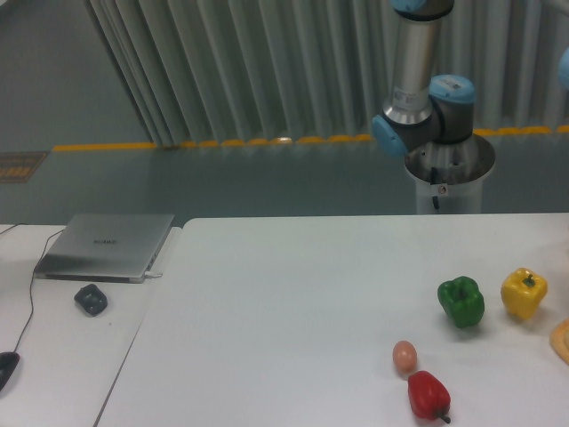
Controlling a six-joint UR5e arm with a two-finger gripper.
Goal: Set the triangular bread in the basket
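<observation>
Only a sliver of the triangular bread shows, a golden-orange piece with a tan edge lying on the white table and cut off by the right border of the frame. The basket is out of view. Of the robot I see just the arm's base and lower joints behind the table at the upper right. The gripper itself lies outside the frame, so its position relative to the bread is hidden.
A yellow bell pepper and a green bell pepper sit left of the bread. A small tan egg and a red pepper lie nearer the front. A laptop and a dark mouse are on the left table.
</observation>
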